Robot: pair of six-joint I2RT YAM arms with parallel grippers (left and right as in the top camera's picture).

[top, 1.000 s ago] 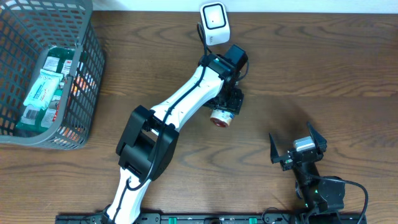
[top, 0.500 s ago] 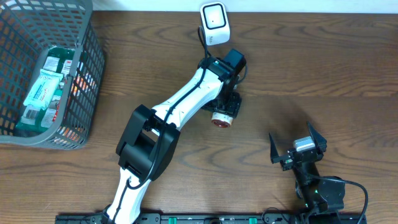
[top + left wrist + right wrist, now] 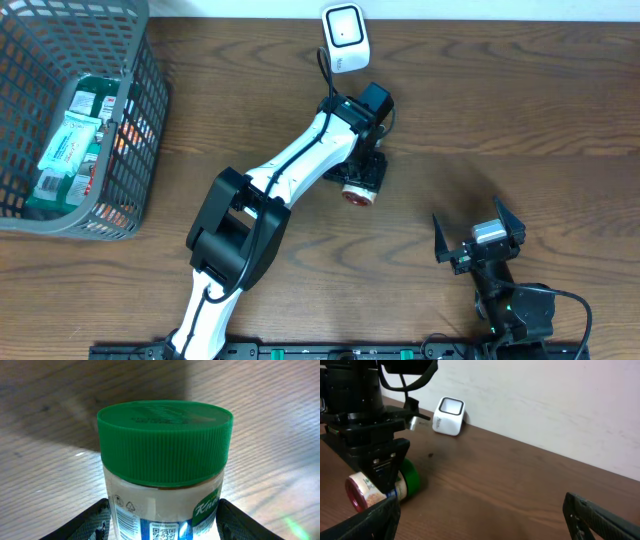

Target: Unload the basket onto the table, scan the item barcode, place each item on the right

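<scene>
Overhead: the jar [image 3: 355, 193] lies on the table [image 3: 560, 120] well in front of the scanner [image 3: 345, 38] at the far edge, under the left gripper [image 3: 362, 178]. The right gripper [image 3: 478, 245] gapes empty.

Left wrist: fingers [image 3: 98, 519] flank the label [image 3: 200, 510]; I cannot tell if they hold it firmly.

Right wrist: best to lift it, then face the barcode [image 3: 125, 521] at the scanner's window.

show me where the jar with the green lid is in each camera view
Overhead: jar just right of centre, its red base showing.
Left wrist: jar fills the middle, its green top towards the camera.
Right wrist: jar at lower left, on its side.
Shared landmark: the white scanner, top centre overhead, upper left in the right wrist view; not in the left wrist view.
</scene>
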